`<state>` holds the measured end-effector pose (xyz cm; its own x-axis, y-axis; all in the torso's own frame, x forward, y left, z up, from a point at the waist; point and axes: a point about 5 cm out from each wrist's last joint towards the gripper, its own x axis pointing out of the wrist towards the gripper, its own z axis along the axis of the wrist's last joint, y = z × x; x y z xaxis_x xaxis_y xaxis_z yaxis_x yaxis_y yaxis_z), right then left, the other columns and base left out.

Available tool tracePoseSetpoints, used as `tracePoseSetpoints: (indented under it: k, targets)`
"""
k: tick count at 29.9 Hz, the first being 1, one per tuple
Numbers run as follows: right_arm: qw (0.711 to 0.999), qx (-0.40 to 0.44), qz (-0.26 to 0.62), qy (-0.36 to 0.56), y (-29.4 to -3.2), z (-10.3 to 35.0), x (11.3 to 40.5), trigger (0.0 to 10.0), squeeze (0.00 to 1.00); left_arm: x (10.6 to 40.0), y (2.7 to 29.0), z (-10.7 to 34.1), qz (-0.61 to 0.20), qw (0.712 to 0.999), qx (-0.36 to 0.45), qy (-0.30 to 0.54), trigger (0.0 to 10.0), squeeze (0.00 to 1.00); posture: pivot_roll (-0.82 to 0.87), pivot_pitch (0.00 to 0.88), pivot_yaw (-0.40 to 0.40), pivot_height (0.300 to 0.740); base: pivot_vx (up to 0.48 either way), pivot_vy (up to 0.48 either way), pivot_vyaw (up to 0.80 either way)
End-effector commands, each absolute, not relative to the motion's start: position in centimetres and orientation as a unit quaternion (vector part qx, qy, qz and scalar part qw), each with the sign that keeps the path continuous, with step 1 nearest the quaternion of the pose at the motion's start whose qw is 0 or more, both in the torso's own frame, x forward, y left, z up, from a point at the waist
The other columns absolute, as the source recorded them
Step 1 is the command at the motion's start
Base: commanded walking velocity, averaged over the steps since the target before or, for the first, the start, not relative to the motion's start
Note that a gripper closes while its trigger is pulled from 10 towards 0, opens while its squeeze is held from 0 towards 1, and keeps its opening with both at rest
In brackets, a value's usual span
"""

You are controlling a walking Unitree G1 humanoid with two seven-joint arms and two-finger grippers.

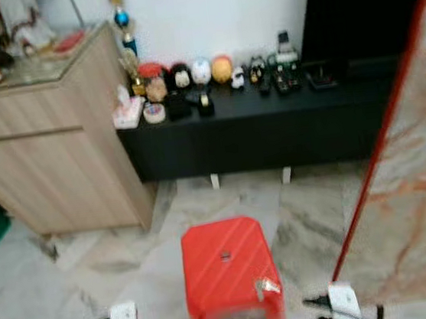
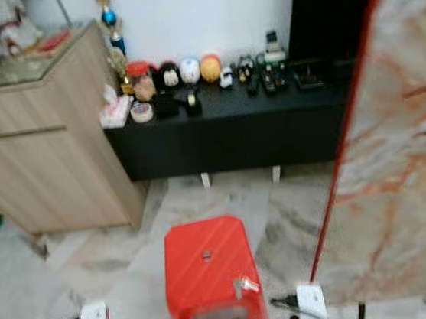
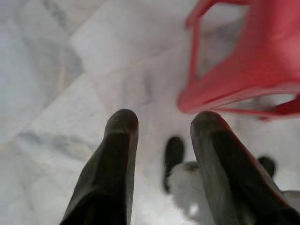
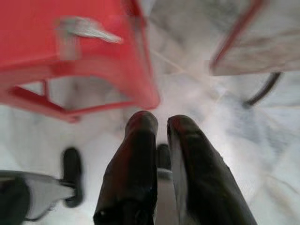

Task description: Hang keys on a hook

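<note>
One set of keys (image 1: 267, 286) lies on the red plastic stool (image 1: 227, 269), near the front right corner of its seat, just beside the edge. In the right wrist view the keys (image 4: 84, 29) show as a pale metal streak on the red top; blur hides how many keys there are and whether there is a ring.

Right gripper (image 4: 161, 123): hangs low beside the stool, pointing at the marble floor (image 1: 97, 288), fingers pressed nearly together with only a slim gap, nothing between them. Left gripper (image 3: 161, 123): also low, on the stool's other side, fingers spread apart, empty.

Judgement: the step in hand is the pick, not yet begun. The right gripper is the nearer one. It would need to lift above seat height, spread its fingers, and come down over the keys from above. The keys lie flat and thin on smooth plastic, so a pinch risks sliding them off the edge; closing across a ring or bow, if one can be found, looks safer.

Further out: a black low bench (image 1: 271, 126) carrying figurines stands against the white wall, a wooden cabinet (image 1: 49, 140) to its left, and a red-edged marble-patterned panel (image 1: 416, 182) leans on the right. No hook can be made out.
</note>
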<state>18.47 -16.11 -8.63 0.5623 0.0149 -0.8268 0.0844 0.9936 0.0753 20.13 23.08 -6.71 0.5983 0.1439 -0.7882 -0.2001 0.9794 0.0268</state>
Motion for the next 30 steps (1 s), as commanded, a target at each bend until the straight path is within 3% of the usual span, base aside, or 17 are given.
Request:
tracePoseSetpoints:
  k: [1, 18, 30]
  targets:
    - [0.885, 0.047, -0.018, 0.463, -16.63, -8.56, 18.49, 10.0, 0.00, 20.01, 22.59, -6.92, 0.092, 0.891, -0.037, 0.444, 10.0, 0.00, -0.01, 0.000, 0.015, 0.740, 0.000, 0.000, 0.00]
    - [0.888, 0.046, -0.017, 0.457, -16.58, -8.47, 18.65, 10.0, 0.00, 20.58, 21.75, -6.78, 0.084, 0.895, -0.047, 0.435, 10.0, 0.00, -0.02, 0.000, 0.018, 0.740, 0.000, 0.000, -0.07]
    - [0.888, 0.050, -0.017, 0.456, -16.55, -8.44, 18.71, 10.0, 0.00, 20.23, 21.78, -6.98, 0.085, 0.892, -0.049, 0.441, 10.0, 0.00, -0.01, 0.000, 0.016, 0.740, 0.000, 0.000, 0.80]
